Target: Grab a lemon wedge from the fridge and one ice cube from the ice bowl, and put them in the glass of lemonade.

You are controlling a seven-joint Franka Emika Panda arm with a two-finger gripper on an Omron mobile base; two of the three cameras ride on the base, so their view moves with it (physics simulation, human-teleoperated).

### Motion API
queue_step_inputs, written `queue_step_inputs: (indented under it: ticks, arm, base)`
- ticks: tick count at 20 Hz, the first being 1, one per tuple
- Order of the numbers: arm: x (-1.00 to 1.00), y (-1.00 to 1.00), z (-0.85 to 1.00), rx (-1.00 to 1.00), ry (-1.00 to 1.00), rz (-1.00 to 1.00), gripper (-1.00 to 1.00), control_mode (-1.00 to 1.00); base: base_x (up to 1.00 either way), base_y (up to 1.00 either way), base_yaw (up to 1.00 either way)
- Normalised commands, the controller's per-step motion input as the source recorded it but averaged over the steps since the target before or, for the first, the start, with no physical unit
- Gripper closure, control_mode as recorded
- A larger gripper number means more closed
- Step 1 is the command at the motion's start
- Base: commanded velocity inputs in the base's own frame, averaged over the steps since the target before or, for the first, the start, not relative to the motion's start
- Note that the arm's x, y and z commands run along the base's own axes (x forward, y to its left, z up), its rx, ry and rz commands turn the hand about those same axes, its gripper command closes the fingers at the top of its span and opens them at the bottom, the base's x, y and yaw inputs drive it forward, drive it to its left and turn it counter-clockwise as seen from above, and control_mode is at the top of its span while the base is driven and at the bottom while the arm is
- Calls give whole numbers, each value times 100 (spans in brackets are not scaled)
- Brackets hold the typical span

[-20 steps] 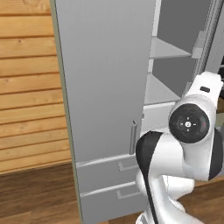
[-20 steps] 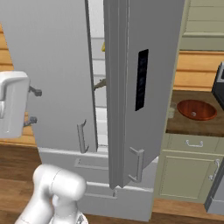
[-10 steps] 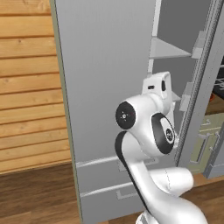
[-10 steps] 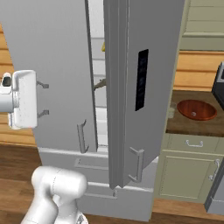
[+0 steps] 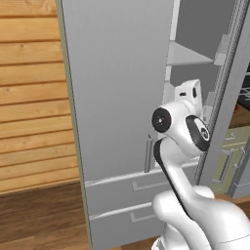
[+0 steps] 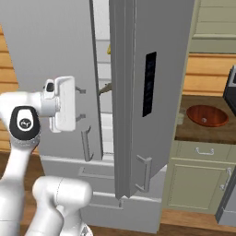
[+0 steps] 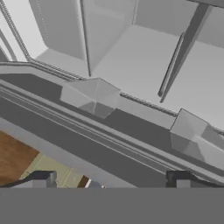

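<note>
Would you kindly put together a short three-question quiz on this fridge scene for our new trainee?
1. True or false: the gripper holds something between its fingers.
2. Where does the sink sit? A) on a fridge shelf B) in the counter right of the fridge C) on the floor
3. Fill in: the fridge's door stands ____.

Key: 1 false, it is open and empty; 2 B; 3 open.

Grey steel fridge [image 6: 138,92] with black panel, glossy reddish-brown sink [image 6: 207,115], yellow lemon wedge [image 6: 109,48].
</note>
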Motion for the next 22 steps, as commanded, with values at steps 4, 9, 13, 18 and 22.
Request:
queue_step_inputs:
  ticks: [4,9,13,18,22]
  arm:
    - [34,-51,0,-2,6,-2,-100,-100]
    - [27,-49,0,0,1,-9,-100,-100]
    - [13,-66,-3,0,0,-12,-100,-100]
    - [2,-67,-4,0,1,-9,-100,-100]
    - [0,-71,-14,4,0,-5,-100,-100]
  base:
    - [0,0,0]
    - [0,0,0]
    - [0,0,0]
    - [0,0,0]
    - [0,0,0]
